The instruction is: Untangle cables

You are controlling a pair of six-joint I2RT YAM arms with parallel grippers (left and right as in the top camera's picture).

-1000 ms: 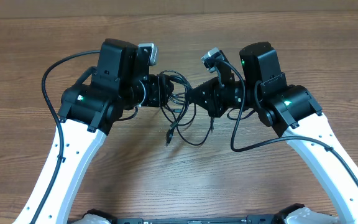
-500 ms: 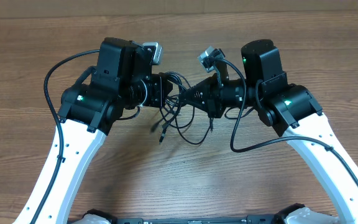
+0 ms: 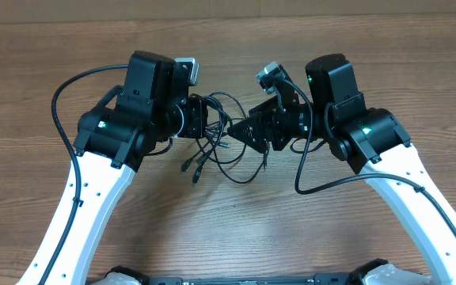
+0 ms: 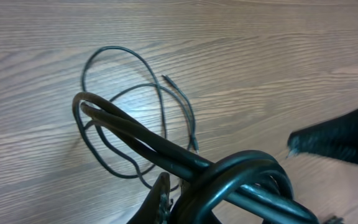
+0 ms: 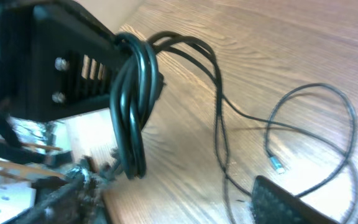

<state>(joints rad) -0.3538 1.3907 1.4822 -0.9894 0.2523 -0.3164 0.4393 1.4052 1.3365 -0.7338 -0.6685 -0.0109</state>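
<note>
Wood-grain counter nearest. Thin black cables in loose loops at centre, plug ends trailing toward the near side. Left end effector clenched on the cable bundle. Right end effector released, jaws apart, just beside the bundle.

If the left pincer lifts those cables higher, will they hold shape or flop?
Probably flop: the cables droop in loose loops from the left pincer. Likely light, since they look thin. Crossing loops may snag.

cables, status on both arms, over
Left gripper shut on cables, bundle looped round its tip. Right gripper open, no grip. Loose loops trail between arms. Right arm's wiring hangs close by.
</note>
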